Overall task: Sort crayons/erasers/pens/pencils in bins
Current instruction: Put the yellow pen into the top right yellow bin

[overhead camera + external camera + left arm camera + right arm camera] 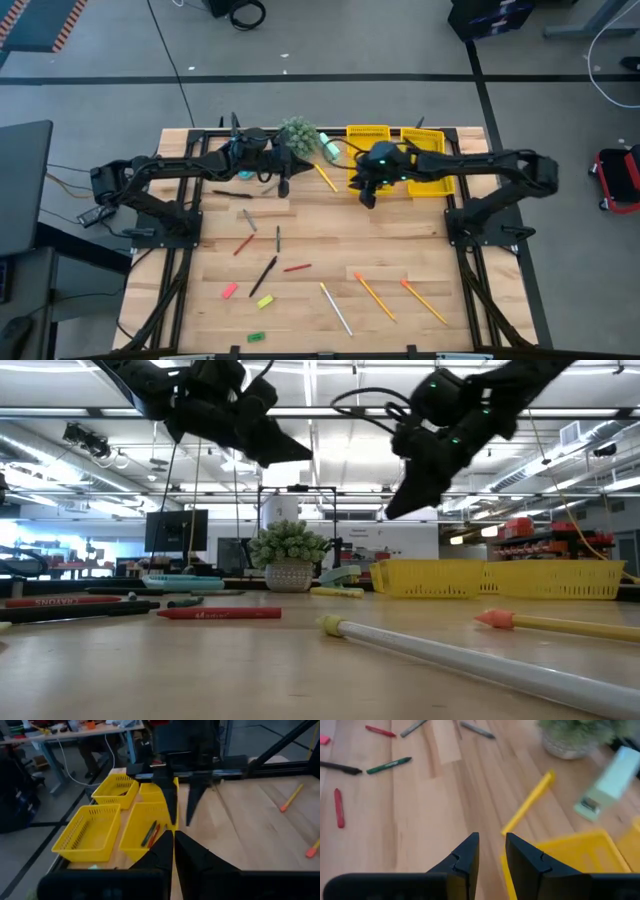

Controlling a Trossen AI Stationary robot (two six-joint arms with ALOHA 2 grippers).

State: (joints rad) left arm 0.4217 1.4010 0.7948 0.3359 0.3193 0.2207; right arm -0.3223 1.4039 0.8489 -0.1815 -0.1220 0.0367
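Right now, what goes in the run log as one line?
left gripper: shut, empty, raised | right gripper: open, empty, beside bins | crayons: on table

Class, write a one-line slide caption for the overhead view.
Both grippers, left and right, hover empty near the yellow bins while crayons, pencils and erasers lie unsorted.

High view: right gripper (367,196) and its arm cover much of the bins (368,134); their contents cannot be read there. Low view: white pencil (470,656) runs off the right edge. Right wrist view: blurred pale green object (609,781), possibly a stapler; plant pot (570,742) cropped.
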